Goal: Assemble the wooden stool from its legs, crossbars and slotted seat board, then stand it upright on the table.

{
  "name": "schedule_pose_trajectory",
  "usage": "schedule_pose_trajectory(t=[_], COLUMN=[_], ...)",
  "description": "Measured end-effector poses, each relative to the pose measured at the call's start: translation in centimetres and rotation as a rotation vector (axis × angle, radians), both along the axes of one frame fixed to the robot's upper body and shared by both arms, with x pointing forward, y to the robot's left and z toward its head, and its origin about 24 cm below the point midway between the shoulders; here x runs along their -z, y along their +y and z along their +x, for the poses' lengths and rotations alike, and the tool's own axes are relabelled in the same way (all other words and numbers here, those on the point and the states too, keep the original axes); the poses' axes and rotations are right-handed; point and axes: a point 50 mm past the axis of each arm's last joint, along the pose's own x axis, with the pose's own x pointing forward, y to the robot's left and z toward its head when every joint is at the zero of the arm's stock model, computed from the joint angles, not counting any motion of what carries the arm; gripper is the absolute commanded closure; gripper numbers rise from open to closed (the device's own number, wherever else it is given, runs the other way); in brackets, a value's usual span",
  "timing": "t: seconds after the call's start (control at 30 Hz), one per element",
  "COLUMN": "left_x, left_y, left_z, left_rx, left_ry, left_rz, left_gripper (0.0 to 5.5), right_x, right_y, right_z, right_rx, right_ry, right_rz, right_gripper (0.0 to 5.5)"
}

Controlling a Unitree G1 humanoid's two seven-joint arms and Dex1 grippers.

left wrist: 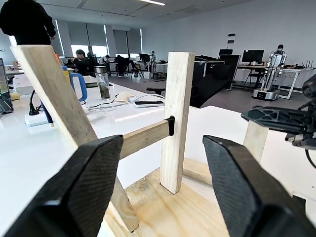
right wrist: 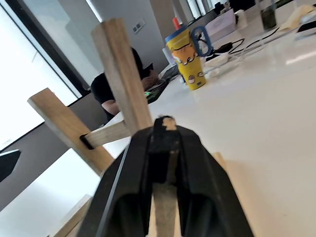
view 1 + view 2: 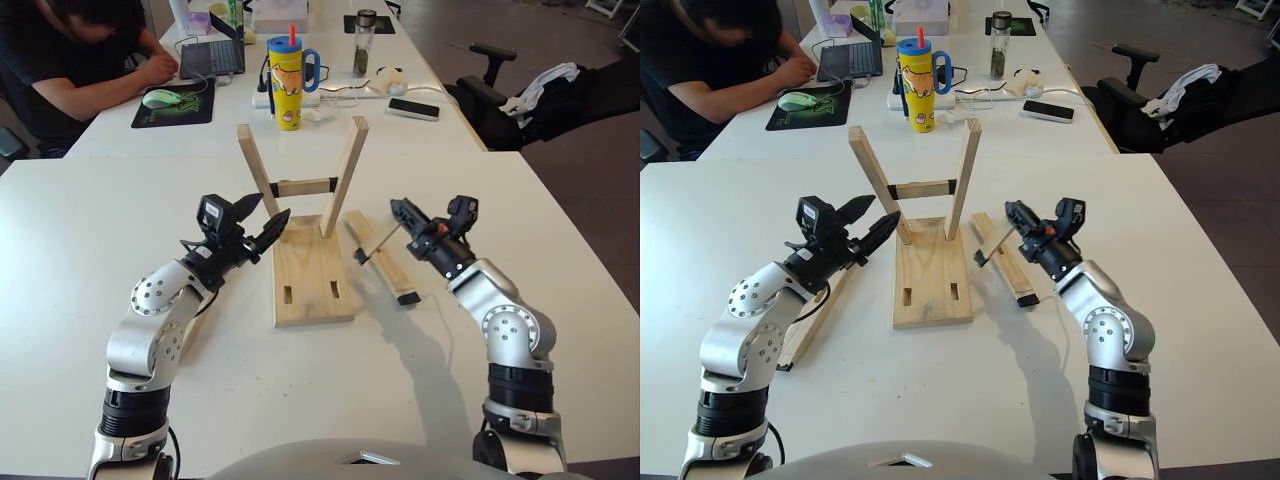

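Crossbar (image 3: 376,244) clamped in raised right tool (image 3: 404,219); left tool (image 3: 272,208) agape.

silver round-jointed arms (image 3: 150,310); black left hand (image 3: 274,205), black right hand (image 3: 398,211).

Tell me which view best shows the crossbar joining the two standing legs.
The left eye view: the crossbar shows whole, both ends meeting the legs. The right eye view shows the same. In the left wrist view, the left end effector hides one end; in the right wrist view, the nearer leg covers part.
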Motion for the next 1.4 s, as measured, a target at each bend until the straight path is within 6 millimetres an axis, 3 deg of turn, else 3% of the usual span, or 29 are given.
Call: schedule_pose_trajectory(t=[0.1,0.5,1.4], left_x=[0.4,0.9,1.1], left_y=[-0.4,-0.7,-1.3], left_z=[0.1,0.4,0.3], left_rx=[0.001,0.026,0.039], left_ry=[0.003,0.006,0.008], left_rz=[0.008,0.044,0.044], left_gripper=[2.52,2.52,2.52], right_x=[-0.4,2.0,3.0], right_y=[-0.5,-0.4,0.3], right_z=[0.8,1.5,2.1], right_rx=[0.047,0.100,0.091], right_ry=[-0.039,-0.005,0.015], right_rz=[-0.021,-0.068,-0.081], right_gripper=[5.07,5.07,5.07])
